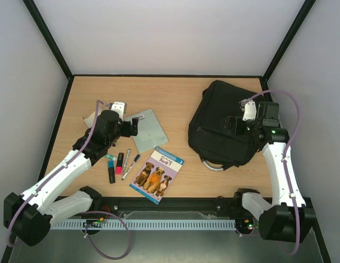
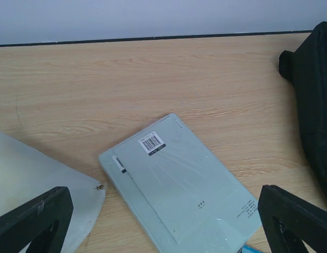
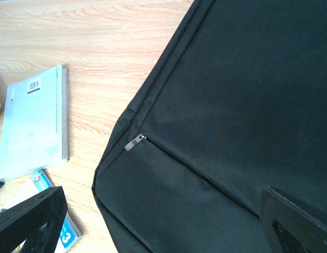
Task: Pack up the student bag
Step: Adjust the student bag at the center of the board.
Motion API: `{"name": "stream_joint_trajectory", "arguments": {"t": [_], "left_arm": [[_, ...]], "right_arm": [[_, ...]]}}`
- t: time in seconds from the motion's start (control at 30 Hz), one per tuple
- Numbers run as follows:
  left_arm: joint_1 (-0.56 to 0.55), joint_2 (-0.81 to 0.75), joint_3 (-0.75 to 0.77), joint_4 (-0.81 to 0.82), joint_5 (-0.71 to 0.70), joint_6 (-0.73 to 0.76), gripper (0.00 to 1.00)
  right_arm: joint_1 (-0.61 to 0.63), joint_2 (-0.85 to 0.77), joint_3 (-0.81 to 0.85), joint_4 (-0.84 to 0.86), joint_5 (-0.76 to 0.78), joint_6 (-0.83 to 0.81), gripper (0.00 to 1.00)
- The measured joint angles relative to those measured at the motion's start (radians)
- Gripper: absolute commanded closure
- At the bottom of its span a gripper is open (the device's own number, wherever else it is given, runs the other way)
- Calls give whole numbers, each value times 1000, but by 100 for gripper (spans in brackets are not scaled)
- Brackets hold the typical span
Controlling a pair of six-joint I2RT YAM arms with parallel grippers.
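Note:
The student bag is a large black backpack lying flat on the right of the table, its grey handle toward the near edge. My right gripper hovers open over the bag's front. In the right wrist view the bag's fabric fills most of the frame, with a closed zip and its grey pull tab between my spread fingers. My left gripper is open above a pale green book; nothing is between its fingers, and the book lies flat below.
A book with dogs on its cover lies near the front edge. Several pens and markers lie left of it. A white sheet sits under the left arm. Black frame rails border the table.

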Motion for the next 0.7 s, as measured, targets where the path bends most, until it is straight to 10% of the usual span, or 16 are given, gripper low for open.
{"name": "stream_joint_trajectory", "arguments": {"t": [0.7], "left_arm": [[0, 27, 0, 1, 127, 19, 4]], "right_arm": [[114, -3, -97, -245, -31, -637, 23]]}}
